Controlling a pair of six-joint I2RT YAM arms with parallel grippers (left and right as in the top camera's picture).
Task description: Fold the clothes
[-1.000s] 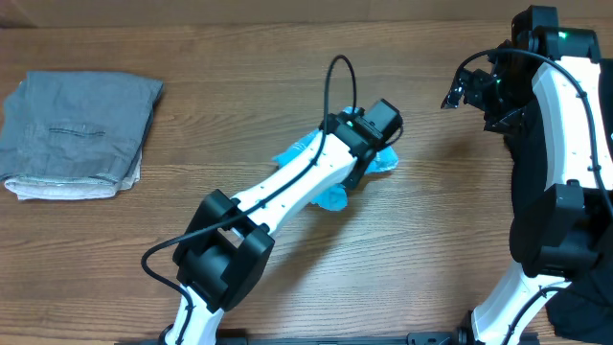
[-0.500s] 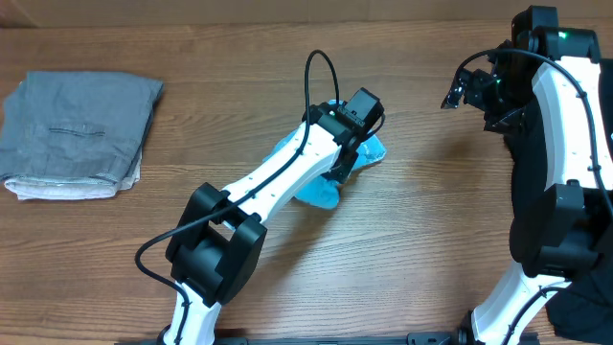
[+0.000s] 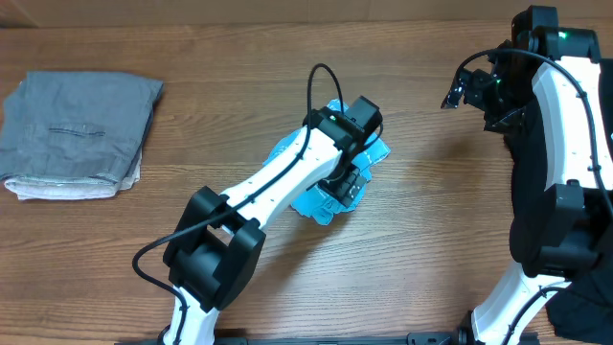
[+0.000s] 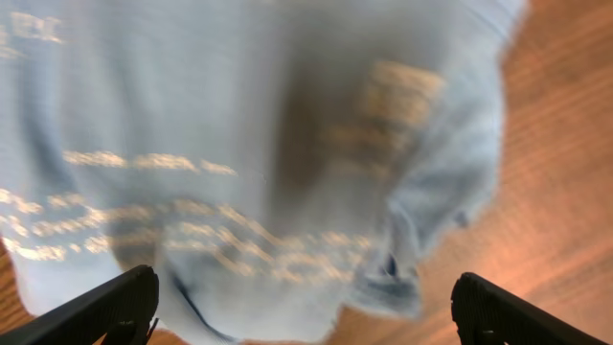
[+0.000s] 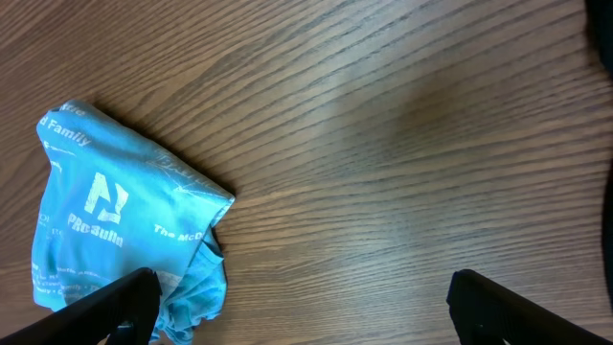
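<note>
The clothes being folded are a light blue T-shirt (image 3: 316,199) with printed lettering, lying bunched at the table's middle, partly under my left arm. My left gripper (image 3: 348,184) hovers just above it with its jaws wide apart and nothing between them. In the left wrist view the blurred shirt (image 4: 239,163) fills the frame above the left gripper (image 4: 305,295). My right gripper (image 3: 469,91) hangs open and empty at the far right, well apart from the shirt. The right wrist view shows the shirt (image 5: 115,220) at the left, beside the left finger of the right gripper (image 5: 306,299).
A folded grey garment (image 3: 81,134) lies at the table's far left. Something dark (image 3: 584,311) lies at the right edge behind my right arm's base. Bare wooden table (image 3: 441,220) lies between the shirt and the right arm.
My left gripper has opened from shut and let go of the shirt, which now lies looser below it. The left arm shifted slightly back toward its base. The right arm has not moved.
</note>
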